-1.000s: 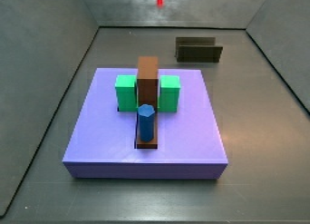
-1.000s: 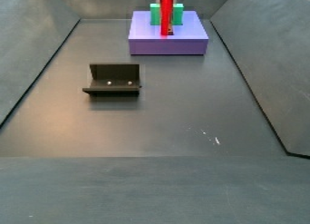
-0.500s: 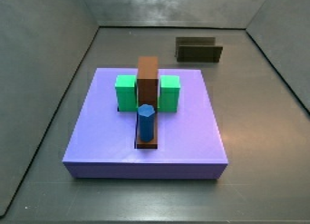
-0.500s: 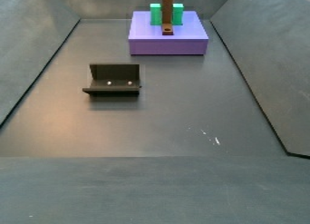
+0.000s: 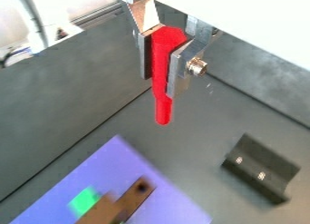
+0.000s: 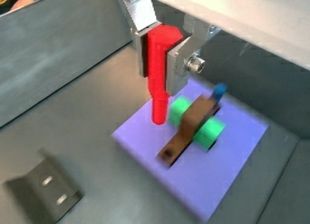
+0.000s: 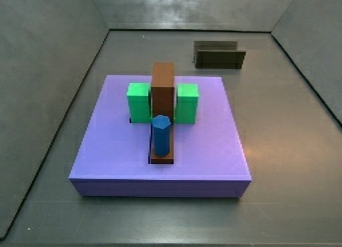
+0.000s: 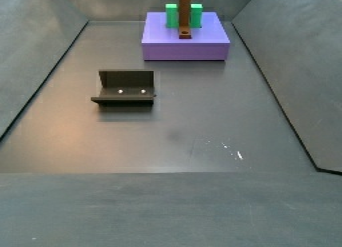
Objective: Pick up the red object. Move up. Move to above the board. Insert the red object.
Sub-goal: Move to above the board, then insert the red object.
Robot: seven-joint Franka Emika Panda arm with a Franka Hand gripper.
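In both wrist views my gripper [image 5: 162, 69] [image 6: 160, 64] is shut on the red object [image 5: 164, 96] [image 6: 159, 96], a thin red rod that hangs straight down between the fingers, high above the floor. The board [image 7: 201, 151] [image 8: 167, 46] is a lavender slab with a brown strip [image 7: 163, 86], two green blocks [image 7: 139, 103] and an upright blue peg [image 7: 160, 136]. In a wrist view the rod's tip shows over the board's near edge [image 6: 230, 173]; in a wrist view the board [image 5: 72, 173] lies off to one side. Gripper and rod are out of both side views.
The fixture [image 7: 219, 55] [image 8: 127, 87] stands on the dark floor away from the board and shows in both wrist views [image 5: 260, 166] [image 6: 46, 193]. Grey walls slope up around the floor.
One second ago the red rod still showed at the top of both side views. It has since risen out of them with the gripper. The board and fixture have not moved.
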